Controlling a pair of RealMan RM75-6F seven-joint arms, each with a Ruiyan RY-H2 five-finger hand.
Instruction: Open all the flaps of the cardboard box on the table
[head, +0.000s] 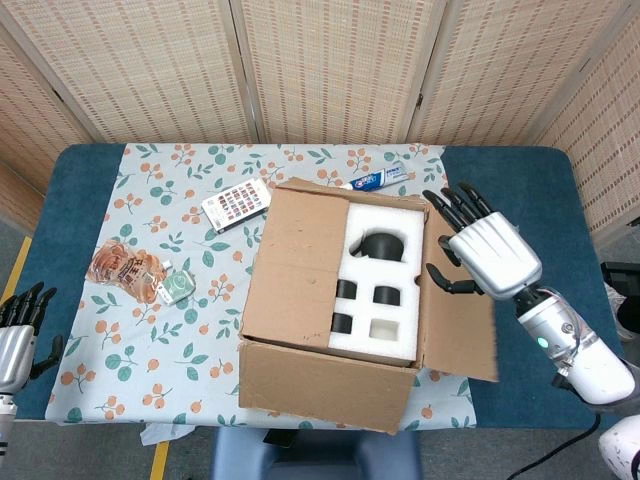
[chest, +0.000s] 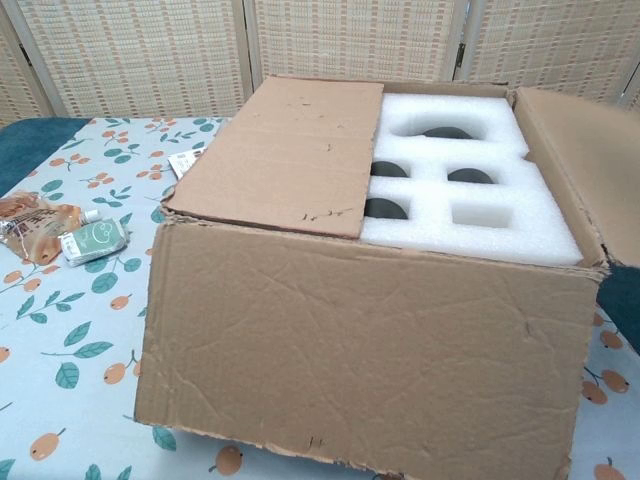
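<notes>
The cardboard box (head: 325, 385) (chest: 360, 350) stands mid-table. Its left flap (head: 295, 265) (chest: 285, 155) lies flat over the left half. Its right flap (head: 458, 320) (chest: 590, 165) is folded out to the right, baring white foam (head: 380, 285) (chest: 470, 190) with dark cutouts. My right hand (head: 487, 255) hovers above that opened flap, fingers spread, holding nothing. Only the head view shows my left hand (head: 20, 340), open at the far left edge, well away from the box.
A snack pouch (head: 125, 270) and a small green packet (head: 175, 287) (chest: 93, 240) lie left of the box. A colour card (head: 235, 203) and a toothpaste tube (head: 378, 179) lie behind it. A clear packet sits behind my right hand.
</notes>
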